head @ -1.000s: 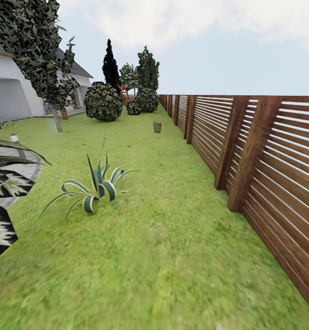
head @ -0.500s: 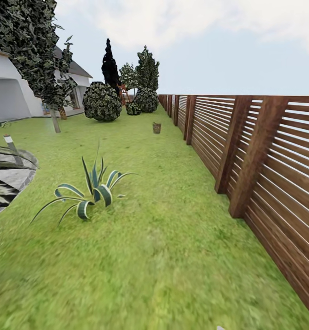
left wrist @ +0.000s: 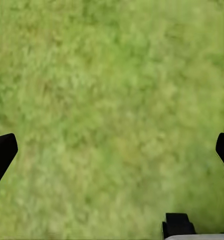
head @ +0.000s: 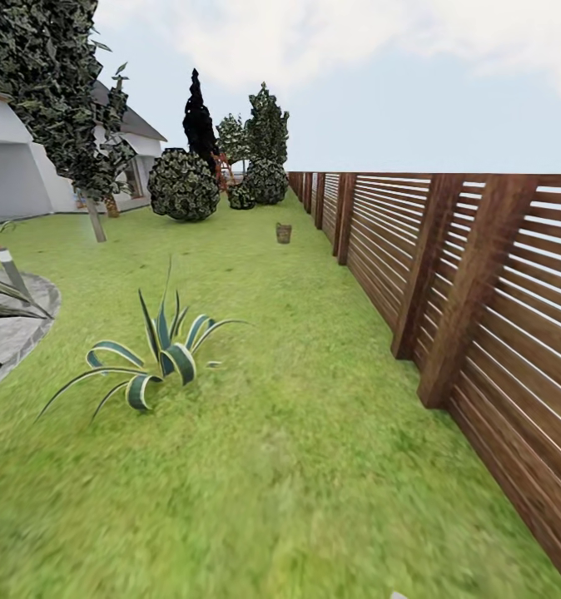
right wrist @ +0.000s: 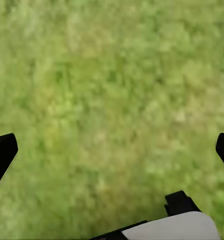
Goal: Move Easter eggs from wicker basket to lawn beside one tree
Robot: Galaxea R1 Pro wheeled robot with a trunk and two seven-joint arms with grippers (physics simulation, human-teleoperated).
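I see the basket [head: 284, 232] small at upper centre, far down the lawn [head: 297, 466]. Both claws, left [left wrist: 112, 150] and right [right wrist: 112, 150], gape wide, empty. Drifting right risks clipping the fence [head: 480, 283].

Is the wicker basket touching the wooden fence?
Apart. The head view shows the wicker basket far off, with a strip of lawn between it and the fence.
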